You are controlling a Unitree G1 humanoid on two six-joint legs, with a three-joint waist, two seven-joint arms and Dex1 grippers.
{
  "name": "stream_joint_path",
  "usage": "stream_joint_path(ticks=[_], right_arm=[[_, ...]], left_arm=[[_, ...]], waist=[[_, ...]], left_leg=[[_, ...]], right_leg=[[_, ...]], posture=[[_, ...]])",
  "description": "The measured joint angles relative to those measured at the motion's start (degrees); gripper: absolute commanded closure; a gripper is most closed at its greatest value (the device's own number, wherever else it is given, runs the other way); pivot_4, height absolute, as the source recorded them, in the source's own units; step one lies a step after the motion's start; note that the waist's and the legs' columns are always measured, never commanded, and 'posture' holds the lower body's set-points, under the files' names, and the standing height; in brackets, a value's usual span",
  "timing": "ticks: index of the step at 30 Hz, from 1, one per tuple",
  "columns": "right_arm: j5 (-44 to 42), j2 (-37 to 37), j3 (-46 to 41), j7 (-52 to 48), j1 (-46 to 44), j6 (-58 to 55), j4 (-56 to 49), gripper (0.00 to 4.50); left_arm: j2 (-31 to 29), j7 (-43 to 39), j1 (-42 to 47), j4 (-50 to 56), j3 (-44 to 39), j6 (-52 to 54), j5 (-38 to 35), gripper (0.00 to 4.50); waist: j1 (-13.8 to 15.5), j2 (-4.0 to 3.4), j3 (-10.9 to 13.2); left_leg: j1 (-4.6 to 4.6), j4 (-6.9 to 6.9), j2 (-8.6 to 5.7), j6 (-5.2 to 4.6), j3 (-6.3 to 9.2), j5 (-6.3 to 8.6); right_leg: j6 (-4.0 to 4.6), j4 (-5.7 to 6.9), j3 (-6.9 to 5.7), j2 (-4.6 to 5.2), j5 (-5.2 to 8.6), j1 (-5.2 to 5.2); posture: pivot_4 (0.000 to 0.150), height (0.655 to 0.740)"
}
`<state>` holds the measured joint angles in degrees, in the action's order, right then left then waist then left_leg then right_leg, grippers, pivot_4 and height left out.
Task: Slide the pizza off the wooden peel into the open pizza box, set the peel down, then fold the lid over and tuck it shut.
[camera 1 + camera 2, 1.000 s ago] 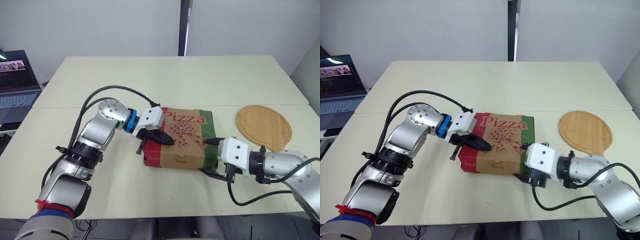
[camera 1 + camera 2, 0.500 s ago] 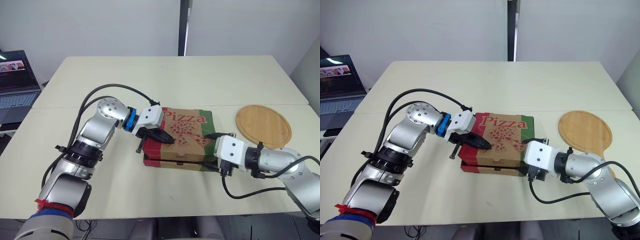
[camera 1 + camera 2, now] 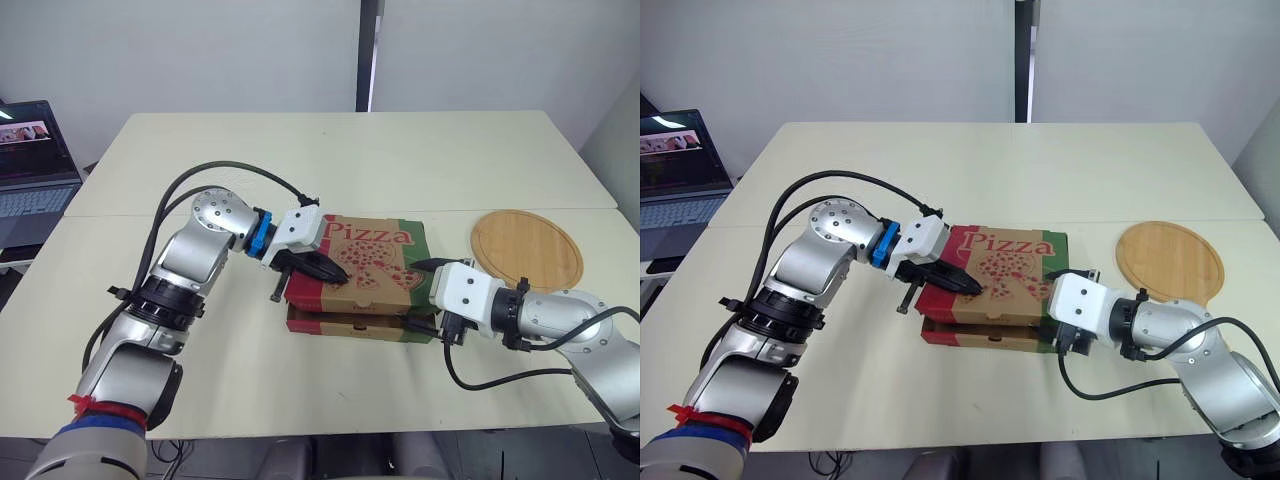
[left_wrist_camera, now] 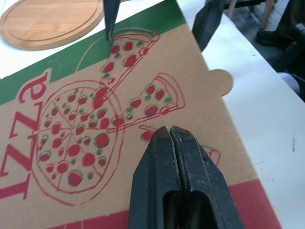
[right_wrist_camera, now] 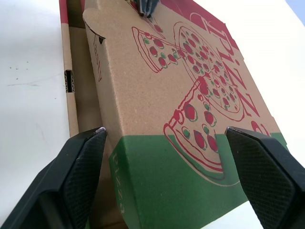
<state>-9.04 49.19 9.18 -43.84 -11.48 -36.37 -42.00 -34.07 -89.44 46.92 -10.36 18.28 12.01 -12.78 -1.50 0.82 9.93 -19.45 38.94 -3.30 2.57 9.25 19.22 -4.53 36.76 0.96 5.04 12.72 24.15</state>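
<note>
Pizza box (image 3: 365,280) lies toward the front edge of the table (image 3: 330,160), about midway along it. Its lid is folded down over the base, with the printed side up: the word "Pizza", a drawn pie and slices, a red strip at the left end and a green strip at the right end. The lid is not tucked. Its front edge rides above the base with a dark gap under it, and a small rounded tab at the middle of the front edge sticks out free (the left wrist view shows it plainly).

The right gripper (image 3: 418,297) is at the box's green end, on the side toward the right edge of the table. Its two fingers are spread wide, one toward the front and one toward the back, so that the green end sits between them. Whether either finger touches the cardboard I cannot tell.

The left gripper (image 4: 169,131) reaches in from the left side. Its fingers are pressed together with nothing between them, and the joined tips rest on top of the lid, beside the drawn slices and nearer the red end.

Farther back, the round wooden peel (image 3: 527,250) lies flat by the right edge of the table, apart from the box.

A laptop (image 3: 35,185) stands open beyond the far left corner, off the table.
</note>
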Motion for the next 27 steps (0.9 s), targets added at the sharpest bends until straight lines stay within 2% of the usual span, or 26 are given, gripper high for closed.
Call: stream_joint_path(ticks=[13,23,27], right_arm=[[1.1,-0.5,1.3,1.3,3.8,-0.7,-1.7,0.22],[-7.3,-0.6,-12.5,-1.3,11.7,-1.5,-4.7,0.22],[-10.8,-1.1,-16.5,-1.6,12.0,-3.3,-4.9,0.22]], left_arm=[[-0.6,0.2,-1.8,1.6,1.3,-3.6,2.8,4.50],[-0.7,0.6,-2.4,1.4,1.5,-4.6,3.8,4.50],[-0.7,1.2,-2.3,1.0,1.5,-4.7,3.9,4.50]], waist=[[0.0,0.00,0.0],[0.1,0.00,0.0],[0.0,0.00,0.0]], left_leg=[[0.01,0.00,0.00,-0.02,0.00,0.01],[0.01,-0.01,0.00,-0.14,0.00,0.08],[0.05,-0.01,0.02,-0.16,-0.01,0.08]], right_leg=[[0.00,0.00,0.00,0.00,0.00,-0.01],[0.00,-0.01,0.00,0.00,0.00,-0.03],[0.00,0.02,0.00,-0.01,0.00,-0.05]], posture=[[0.150,0.7400],[0.150,0.7400],[0.150,0.7400]])
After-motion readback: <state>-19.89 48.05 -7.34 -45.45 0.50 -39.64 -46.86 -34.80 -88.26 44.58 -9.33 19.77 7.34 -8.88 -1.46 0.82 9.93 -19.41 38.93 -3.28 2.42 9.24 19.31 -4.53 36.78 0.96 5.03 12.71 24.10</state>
